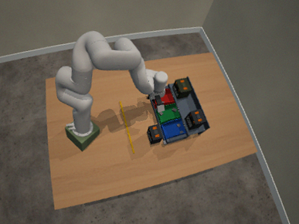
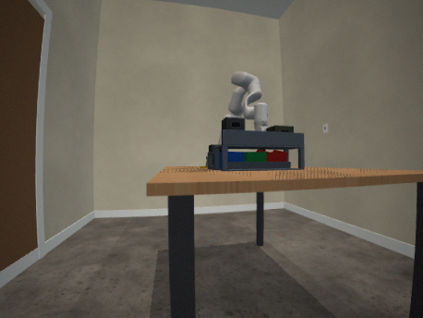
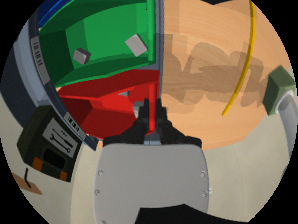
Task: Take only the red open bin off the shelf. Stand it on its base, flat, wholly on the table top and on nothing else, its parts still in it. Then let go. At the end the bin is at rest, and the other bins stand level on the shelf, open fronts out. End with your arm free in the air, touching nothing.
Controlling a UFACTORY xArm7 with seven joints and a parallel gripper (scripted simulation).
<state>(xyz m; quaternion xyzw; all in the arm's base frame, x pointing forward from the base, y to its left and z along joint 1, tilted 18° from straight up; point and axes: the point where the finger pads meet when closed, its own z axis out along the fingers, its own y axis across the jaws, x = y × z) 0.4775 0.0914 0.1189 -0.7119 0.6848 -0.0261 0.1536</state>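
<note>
The red open bin (image 1: 167,95) (image 2: 277,156) (image 3: 100,115) sits in the grey shelf (image 1: 191,101) (image 2: 261,138) (image 3: 36,56), at the end of a row beside the green bin (image 1: 170,114) (image 2: 255,156) (image 3: 107,43) and the blue bin (image 1: 173,130) (image 2: 235,156). My gripper (image 1: 155,102) (image 3: 152,105) comes down at the red bin's open front and is shut on its front wall. In the exterior view the fingers are hidden behind the shelf. Small grey parts (image 3: 136,46) lie in the green bin.
Two dark boxes with orange marks (image 1: 182,87) (image 1: 195,118) stand on the shelf top, and a third (image 1: 154,134) (image 2: 213,156) stands on the table (image 1: 99,173) (image 2: 277,180) by the blue end. A yellow line (image 1: 126,127) (image 3: 242,63) crosses the table between the shelf and the arm's base (image 1: 81,135).
</note>
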